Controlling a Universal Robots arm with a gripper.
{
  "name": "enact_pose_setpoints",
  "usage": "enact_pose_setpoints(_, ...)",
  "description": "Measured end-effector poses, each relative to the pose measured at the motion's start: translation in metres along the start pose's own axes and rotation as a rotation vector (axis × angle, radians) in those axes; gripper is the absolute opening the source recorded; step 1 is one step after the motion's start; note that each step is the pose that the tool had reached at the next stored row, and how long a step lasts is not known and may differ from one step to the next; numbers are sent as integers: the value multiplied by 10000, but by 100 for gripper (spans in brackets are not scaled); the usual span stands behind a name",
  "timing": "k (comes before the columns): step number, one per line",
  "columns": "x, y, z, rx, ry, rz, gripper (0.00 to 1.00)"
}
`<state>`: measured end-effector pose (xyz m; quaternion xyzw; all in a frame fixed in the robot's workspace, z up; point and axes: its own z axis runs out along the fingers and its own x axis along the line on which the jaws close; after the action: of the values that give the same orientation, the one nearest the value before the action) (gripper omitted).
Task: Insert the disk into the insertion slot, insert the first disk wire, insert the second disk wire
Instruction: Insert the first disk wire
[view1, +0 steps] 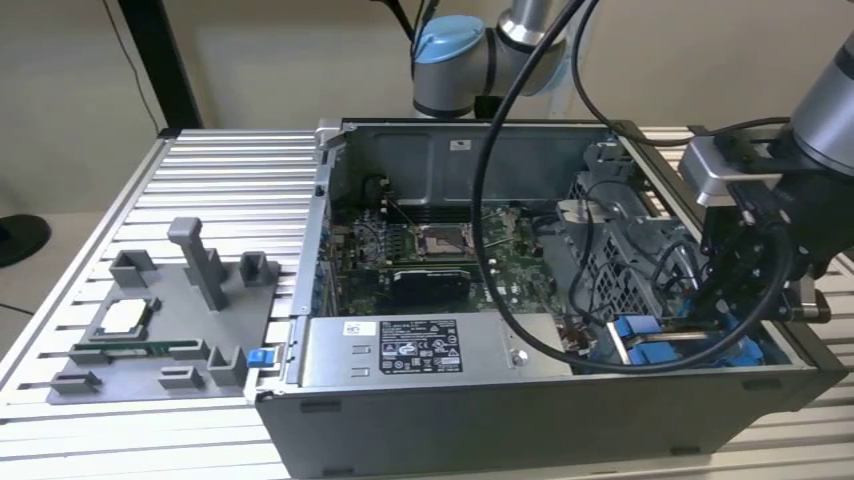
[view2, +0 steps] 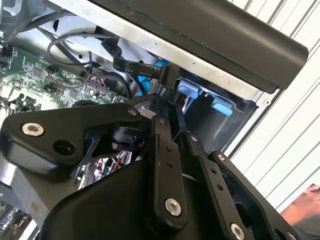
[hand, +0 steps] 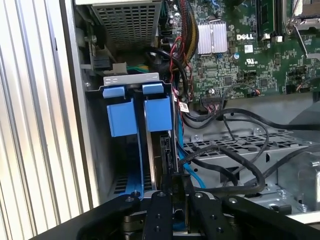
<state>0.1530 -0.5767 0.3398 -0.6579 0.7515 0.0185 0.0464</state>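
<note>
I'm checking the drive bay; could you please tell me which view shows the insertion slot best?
The first wrist view: the insertion slot opens toward the camera, blue rails visible. The exterior view has it partly behind the arm; the second wrist view catches its blue tabs.

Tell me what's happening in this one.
A robot arm's gripper is down inside an open computer case, at the slot with blue tabs. It is pinched shut on a black wire connector right by the slot. The disk looks already seated there, though little of it shows.
</note>
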Motion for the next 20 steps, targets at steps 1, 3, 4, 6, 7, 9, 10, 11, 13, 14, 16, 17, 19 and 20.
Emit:
enact_pose_setpoints(1,0,2,1,2,1,20,0)
enact_pose_setpoints(3,0,3,4,2,1,25,0)
enact_pose_setpoints(4,0,3,5,2,1,24,0)
enact_pose_setpoints(6,2,3,7,2,0,23,0)
enact_pose_setpoints(7,2,3,8,1,0,15,0)
enact_pose_setpoints(9,3,3,8,-1,0,-9,0)
enact_pose_setpoints(10,3,3,8,-2,-1,-14,0)
enact_pose_setpoints(11,4,3,7,-6,-2,-17,0)
enact_pose_setpoints(13,4,3,3,-11,-5,-20,0)
enact_pose_setpoints(14,4,3,1,-11,-7,-22,0)
enact_pose_setpoints(16,3,3,-4,-16,-7,-60,0)
enact_pose_setpoints(17,3,2,-9,-19,-3,-107,0)
enact_pose_setpoints(19,2,2,-16,-27,-5,-190,0)
enact_pose_setpoints(20,2,2,-17,-30,-8,-233,0)
